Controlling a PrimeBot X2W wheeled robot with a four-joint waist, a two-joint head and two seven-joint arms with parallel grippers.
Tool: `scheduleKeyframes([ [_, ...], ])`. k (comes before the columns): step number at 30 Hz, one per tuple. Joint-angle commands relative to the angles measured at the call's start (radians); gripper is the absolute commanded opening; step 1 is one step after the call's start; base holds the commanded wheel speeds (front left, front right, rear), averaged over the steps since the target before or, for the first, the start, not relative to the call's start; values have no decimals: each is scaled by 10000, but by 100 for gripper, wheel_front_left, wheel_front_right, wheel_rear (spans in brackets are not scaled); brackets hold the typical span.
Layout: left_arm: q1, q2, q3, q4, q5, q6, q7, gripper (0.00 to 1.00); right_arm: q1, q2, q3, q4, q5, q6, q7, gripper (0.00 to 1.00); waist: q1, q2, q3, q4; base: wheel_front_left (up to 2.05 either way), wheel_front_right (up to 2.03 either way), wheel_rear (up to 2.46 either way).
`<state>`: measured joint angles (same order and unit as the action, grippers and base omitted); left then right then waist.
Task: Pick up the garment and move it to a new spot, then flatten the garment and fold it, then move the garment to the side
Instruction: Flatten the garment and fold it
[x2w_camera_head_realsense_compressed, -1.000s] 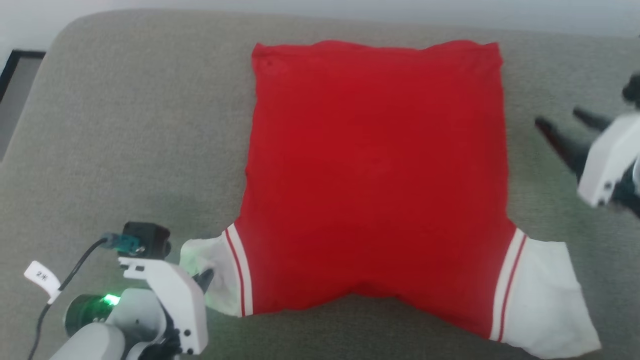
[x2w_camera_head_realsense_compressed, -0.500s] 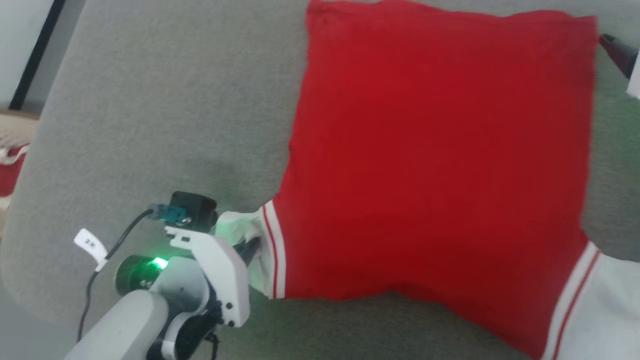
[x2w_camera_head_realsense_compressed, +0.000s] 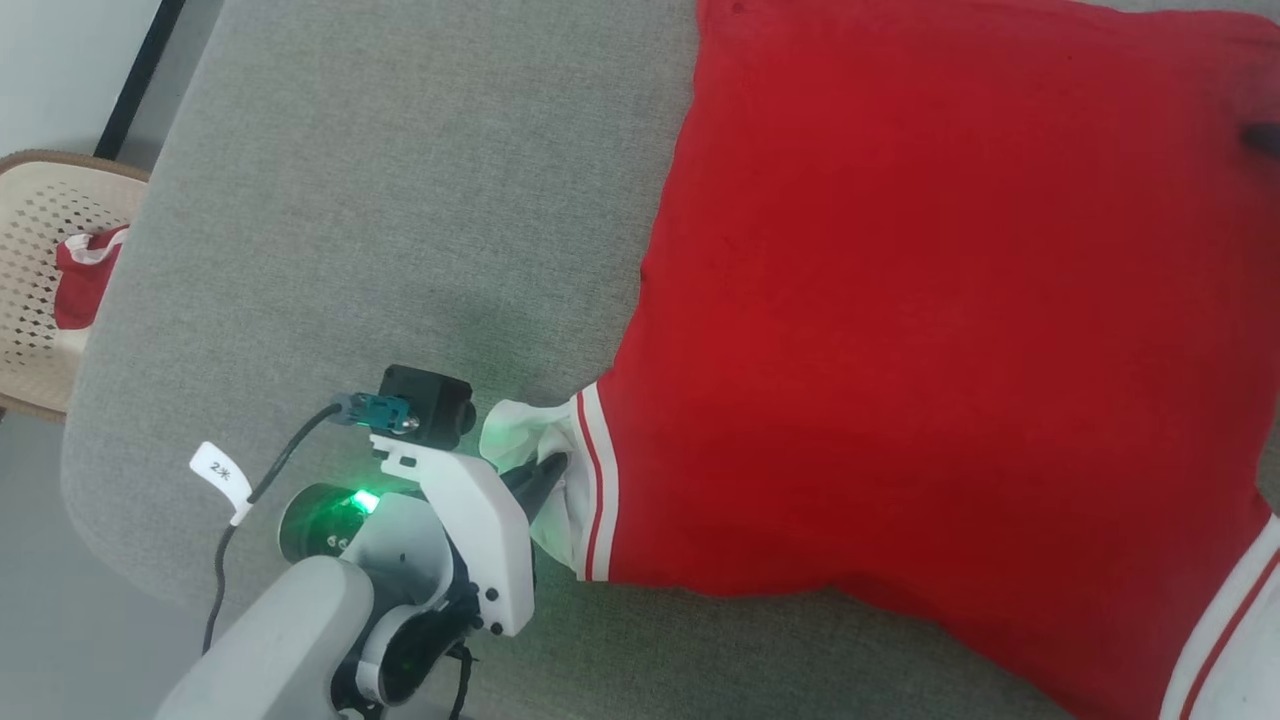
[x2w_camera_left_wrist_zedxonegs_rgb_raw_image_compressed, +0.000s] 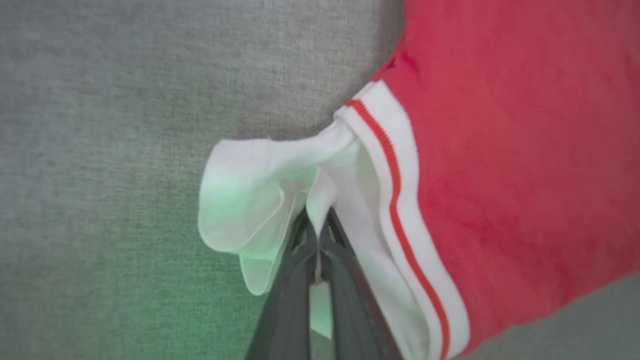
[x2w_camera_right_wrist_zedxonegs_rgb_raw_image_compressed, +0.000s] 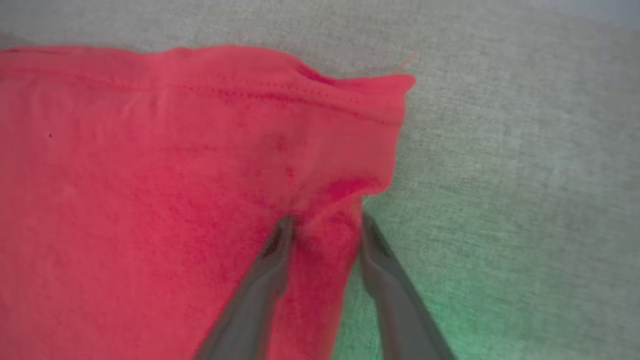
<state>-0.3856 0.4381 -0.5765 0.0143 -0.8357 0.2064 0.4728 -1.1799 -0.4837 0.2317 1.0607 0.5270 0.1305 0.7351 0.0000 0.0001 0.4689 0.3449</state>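
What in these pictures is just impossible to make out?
Garment underside: head view, its own cloth hides it.
Sleeve at lower right: head view, cut off by the corner.
Right end effector: right wrist view, blurred.
Red cloth in the beige basket: head view, small, partly behind the couch.
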Motion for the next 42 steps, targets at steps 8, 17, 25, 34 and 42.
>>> scheduleKeyframes([
  [8,192,521,386,330,-5,319,-82,0,774,103,988,-588,764,-5,408,0,0,-1,-336,-797,0,0,0],
  [17,606,1294,873,-62,16,762,5,0,1986,-461,2221,-3481,2319,-6,220,0,0,-1,-1061,-2313,0,0,0],
  [25,983,1744,1147,-283,-112,1021,92,0,3802,-995,2580,-5673,3324,-6,439,0,0,-1,-1542,-3127,0,0,0],
  [34,1352,2115,1379,-575,-219,1223,147,0,6812,-1375,1776,-8154,3779,-5,1017,0,0,-1,-1697,-3596,0,0,0],
  [42,1269,2073,1346,-630,-254,1199,153,0,8969,-369,412,-8489,2910,-8,445,0,0,-1,-1569,-3614,0,0,0],
])
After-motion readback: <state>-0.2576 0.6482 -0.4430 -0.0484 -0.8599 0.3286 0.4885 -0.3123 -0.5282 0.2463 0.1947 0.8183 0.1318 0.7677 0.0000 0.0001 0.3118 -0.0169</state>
